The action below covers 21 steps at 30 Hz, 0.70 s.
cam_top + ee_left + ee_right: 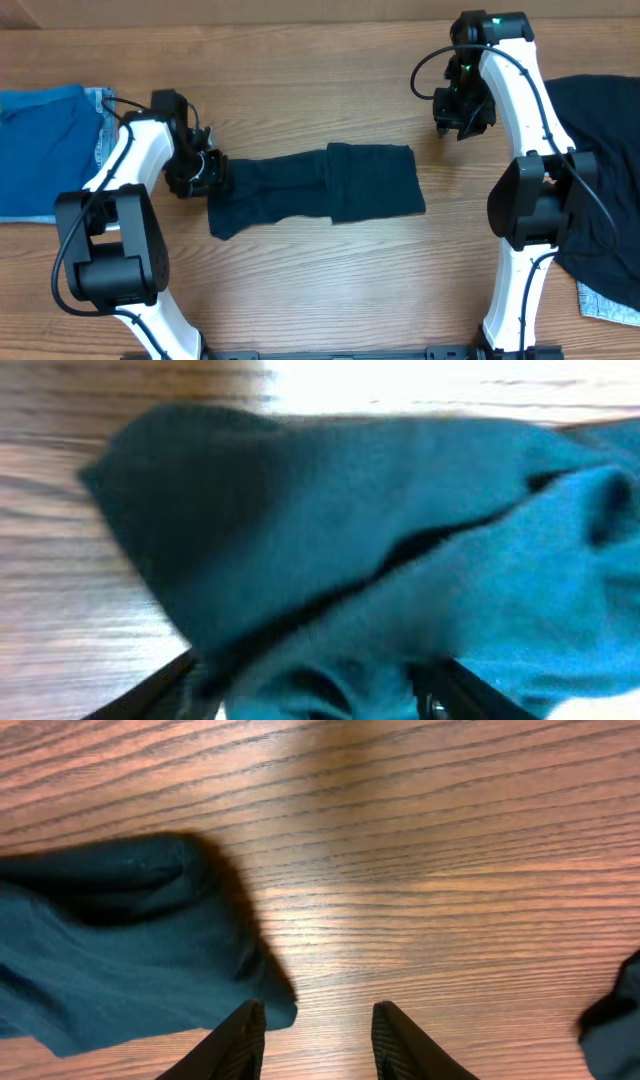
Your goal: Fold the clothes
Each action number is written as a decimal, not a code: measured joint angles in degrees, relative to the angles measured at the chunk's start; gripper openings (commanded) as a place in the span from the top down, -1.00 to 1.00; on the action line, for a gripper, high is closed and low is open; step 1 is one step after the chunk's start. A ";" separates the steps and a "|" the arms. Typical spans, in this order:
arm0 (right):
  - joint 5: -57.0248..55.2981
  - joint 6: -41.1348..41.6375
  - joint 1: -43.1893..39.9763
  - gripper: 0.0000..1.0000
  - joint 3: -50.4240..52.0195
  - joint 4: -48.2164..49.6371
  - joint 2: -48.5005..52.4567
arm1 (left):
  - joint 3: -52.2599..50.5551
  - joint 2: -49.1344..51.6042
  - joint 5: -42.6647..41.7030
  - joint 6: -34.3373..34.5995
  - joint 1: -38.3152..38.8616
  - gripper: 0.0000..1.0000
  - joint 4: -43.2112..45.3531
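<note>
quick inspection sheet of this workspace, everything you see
surface: wooden table, bare around the centre garment
job's things: navy garment in the centre, its right part folded over; blue garment with left denim at the left edge; dark pile with right denim at the right edge
clutter: nothing seen
grippers: left claw at the navy garment's left end, fabric between its fingers, grip unclear in the blurred wrist view; right claw open over bare wood, holding nothing
cables: black cables run along both arms, clear of the clothes
surroundings: nothing seen beyond the table
</note>
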<state>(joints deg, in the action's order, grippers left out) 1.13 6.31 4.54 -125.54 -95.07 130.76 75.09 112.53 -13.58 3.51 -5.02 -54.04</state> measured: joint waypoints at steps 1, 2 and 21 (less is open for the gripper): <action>0.02 -0.07 0.02 0.23 0.00 -0.09 0.00 | -1.11 0.00 -0.17 0.02 0.00 -0.35 0.98; 0.00 -0.11 0.00 0.22 0.00 -0.13 0.00 | -1.99 -0.02 -0.28 0.09 0.00 -0.36 2.21; -0.02 -0.13 0.00 0.23 0.00 -2.05 0.00 | -8.37 -2.75 -1.88 0.83 -0.09 0.92 11.52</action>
<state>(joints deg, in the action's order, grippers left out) 1.10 6.17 4.54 -125.54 -97.12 130.76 66.72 109.78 -15.46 4.34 -5.10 -42.52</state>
